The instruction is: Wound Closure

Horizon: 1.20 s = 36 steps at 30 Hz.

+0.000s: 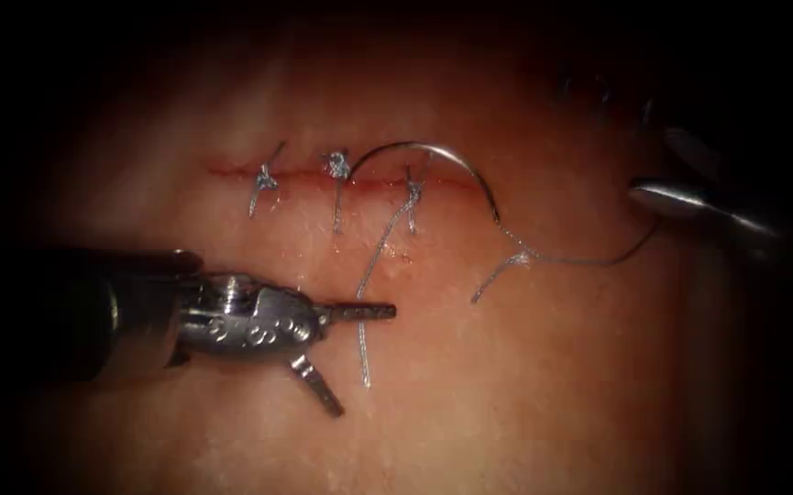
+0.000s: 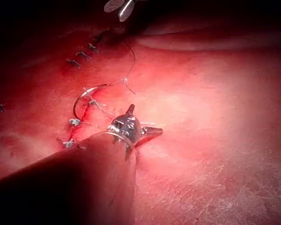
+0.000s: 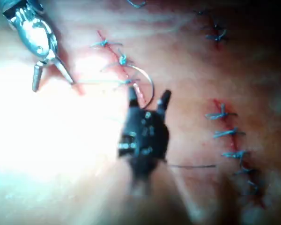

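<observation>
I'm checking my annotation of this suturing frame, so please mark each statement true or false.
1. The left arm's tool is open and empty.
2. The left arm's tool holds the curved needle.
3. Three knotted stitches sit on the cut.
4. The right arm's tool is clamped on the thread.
1. True. The left arm's silver needle driver has its jaws spread and holds nothing.
2. False. The curved steel needle arcs over the thin red cut, and neither tool holds it.
3. True. Three grey knotted stitches sit along the cut.
4. False. The right arm's tool has its jaws apart, and the thin grey thread trails toward it.
</observation>
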Each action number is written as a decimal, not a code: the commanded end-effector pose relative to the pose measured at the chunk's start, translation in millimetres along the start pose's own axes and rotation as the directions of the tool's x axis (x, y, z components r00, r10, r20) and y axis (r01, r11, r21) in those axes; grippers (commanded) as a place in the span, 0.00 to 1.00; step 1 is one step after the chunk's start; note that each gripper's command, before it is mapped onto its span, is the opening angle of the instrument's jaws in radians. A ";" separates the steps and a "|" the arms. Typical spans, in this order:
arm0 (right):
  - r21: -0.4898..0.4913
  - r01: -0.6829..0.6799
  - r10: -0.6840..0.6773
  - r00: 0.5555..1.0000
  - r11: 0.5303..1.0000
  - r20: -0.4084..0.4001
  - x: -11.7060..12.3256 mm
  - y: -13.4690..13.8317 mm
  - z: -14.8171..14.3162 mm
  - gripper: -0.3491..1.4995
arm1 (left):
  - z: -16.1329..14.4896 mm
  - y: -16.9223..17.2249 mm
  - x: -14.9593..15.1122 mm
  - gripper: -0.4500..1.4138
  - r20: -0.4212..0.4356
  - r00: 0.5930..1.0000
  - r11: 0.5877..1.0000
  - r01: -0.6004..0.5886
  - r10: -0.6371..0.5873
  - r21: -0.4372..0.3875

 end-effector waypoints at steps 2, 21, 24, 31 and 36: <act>0.007 0.002 -0.002 1.000 1.000 -0.006 0.1 -0.6 1.6 0.99 | 1.0 -0.7 -0.5 0.72 0.014 1.000 1.000 -0.005 0.005 -0.010; 0.018 0.003 -0.003 1.000 1.000 -0.013 0.3 -1.8 3.4 0.99 | 2.6 -0.6 -2.1 0.00 0.043 0.999 0.997 -0.018 0.021 -0.075; 0.026 0.003 -0.003 1.000 1.000 -0.015 0.4 -2.3 3.9 0.99 | 2.4 -0.8 -2.1 0.00 0.036 0.999 0.998 -0.021 0.023 -0.060; 0.128 0.071 -0.065 0.997 0.989 -0.044 0.4 -4.4 6.7 0.98 | -0.1 -2.3 -1.2 0.00 -0.008 1.000 0.999 0.003 -0.002 0.037; 0.135 0.213 -0.190 0.968 0.968 -0.166 0.6 -5.2 9.2 0.99 | -2.9 -3.6 0.2 0.00 -0.088 0.996 0.995 0.037 -0.029 0.092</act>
